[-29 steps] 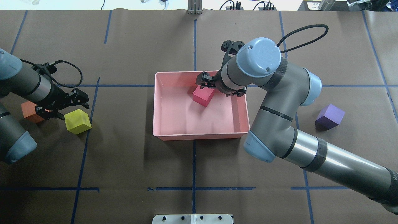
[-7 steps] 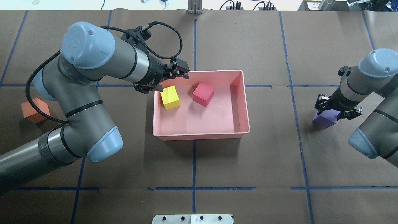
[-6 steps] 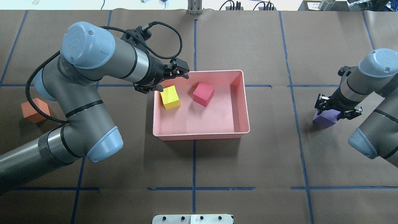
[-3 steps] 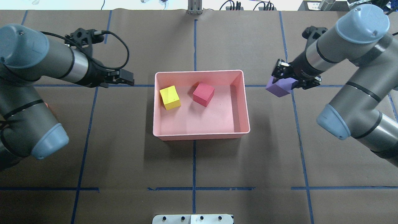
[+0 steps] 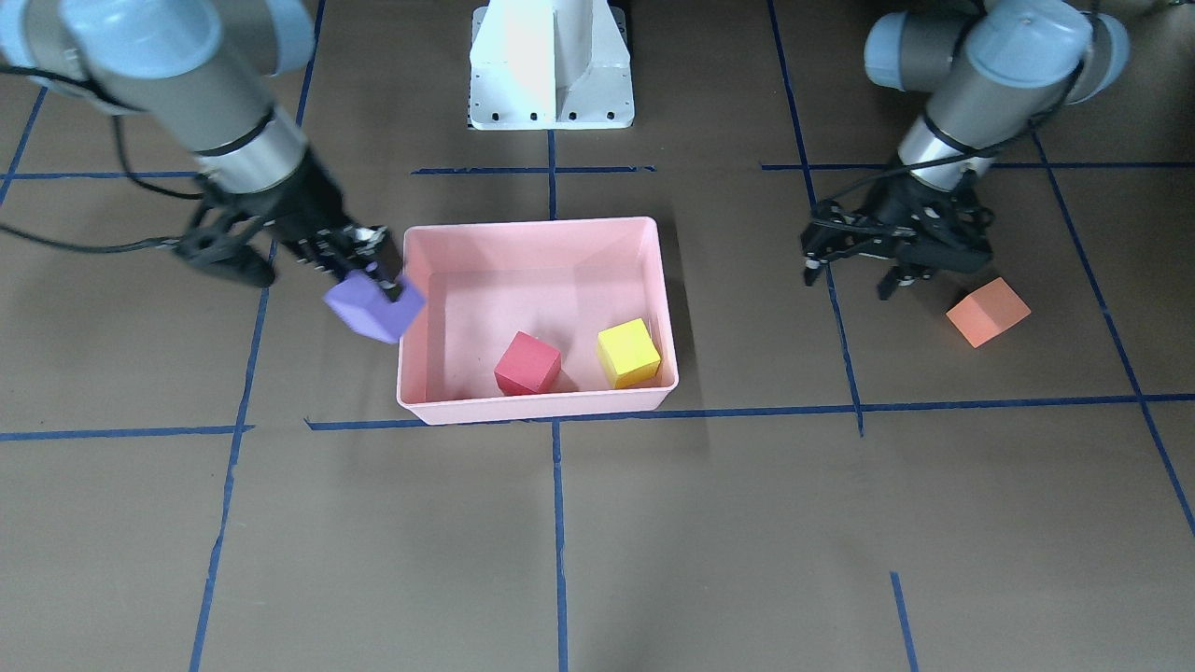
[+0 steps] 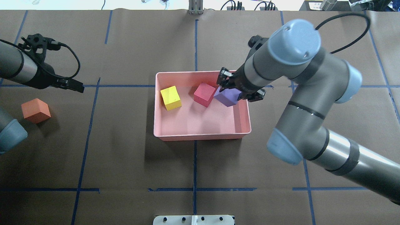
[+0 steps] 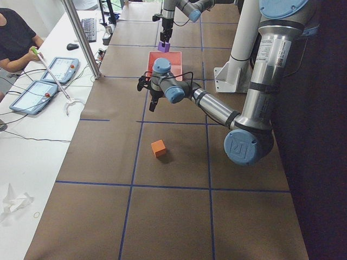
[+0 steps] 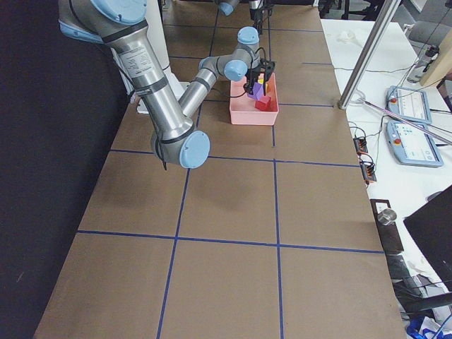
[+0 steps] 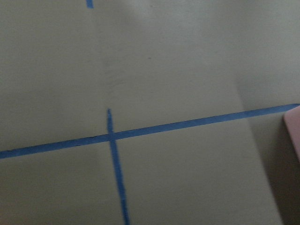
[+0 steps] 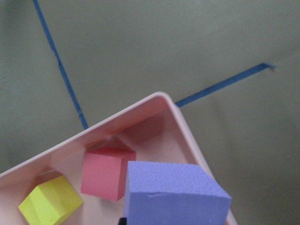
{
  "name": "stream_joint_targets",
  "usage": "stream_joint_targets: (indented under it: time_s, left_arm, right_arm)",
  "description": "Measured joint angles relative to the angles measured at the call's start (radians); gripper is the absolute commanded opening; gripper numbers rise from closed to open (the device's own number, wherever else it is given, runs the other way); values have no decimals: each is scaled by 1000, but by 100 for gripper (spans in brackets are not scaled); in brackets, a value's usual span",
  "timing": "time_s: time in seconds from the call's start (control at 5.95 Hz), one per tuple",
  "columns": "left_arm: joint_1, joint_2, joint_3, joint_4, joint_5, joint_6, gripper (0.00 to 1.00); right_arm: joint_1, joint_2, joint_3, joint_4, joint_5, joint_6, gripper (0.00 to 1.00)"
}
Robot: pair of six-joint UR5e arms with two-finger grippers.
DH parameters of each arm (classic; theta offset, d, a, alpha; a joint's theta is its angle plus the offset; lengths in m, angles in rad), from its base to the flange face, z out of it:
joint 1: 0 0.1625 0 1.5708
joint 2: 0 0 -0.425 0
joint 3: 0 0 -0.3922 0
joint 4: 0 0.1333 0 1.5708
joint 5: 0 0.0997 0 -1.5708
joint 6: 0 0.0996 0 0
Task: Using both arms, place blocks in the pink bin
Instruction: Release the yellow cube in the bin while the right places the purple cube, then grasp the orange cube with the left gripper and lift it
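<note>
The pink bin (image 6: 200, 137) sits mid-table. In it lie the yellow-green block (image 6: 171, 97) and the red block (image 6: 204, 93). My right gripper (image 6: 238, 89) is shut on the purple block (image 6: 226, 97) and holds it above the bin, just inside its right wall, close beside the red block. The right wrist view shows the purple block (image 10: 176, 192) over the bin's corner (image 10: 164, 101). My left gripper (image 5: 854, 275) is open and empty, hovering over the table between the bin and the orange block (image 5: 988, 311). The orange block (image 6: 36, 110) lies on the table at the left.
Brown paper with blue tape lines (image 6: 195, 189) covers the table. The white pedestal base (image 5: 551, 65) stands at the robot's edge. The right forearm (image 6: 343, 156) crosses the table's right half. An operator (image 7: 16, 38) sits with tablets at a side table.
My right gripper has carried the purple block leftward, from outside the bin's right wall to over the bin. My left arm has drawn back further left, uncovering the orange block.
</note>
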Motion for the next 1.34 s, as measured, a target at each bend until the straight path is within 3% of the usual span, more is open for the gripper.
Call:
stream_joint_targets:
  time_s: [0.17,0.5,0.67,1.01,1.34]
  left_arm:
    - [-42,45,25,2,-22,28,100]
    - [-140,117,101,-3,-155,-57,100]
    - [-153,129,128,-8,-184,-176,100]
    - [-155,141,146,-11,-195,-320,100]
    - [-152,145,171,-13,-197,-343,100]
  right_arm:
    - [-65,37,-44,3,-61,28,100]
    - [-97,58,-83,4,-130,40,100]
    - [-58,40,-82,4,-125,27,100]
    - [133,-65,-68,12,20,-178,100]
    - [345,-216,-30,14,187,-461,100]
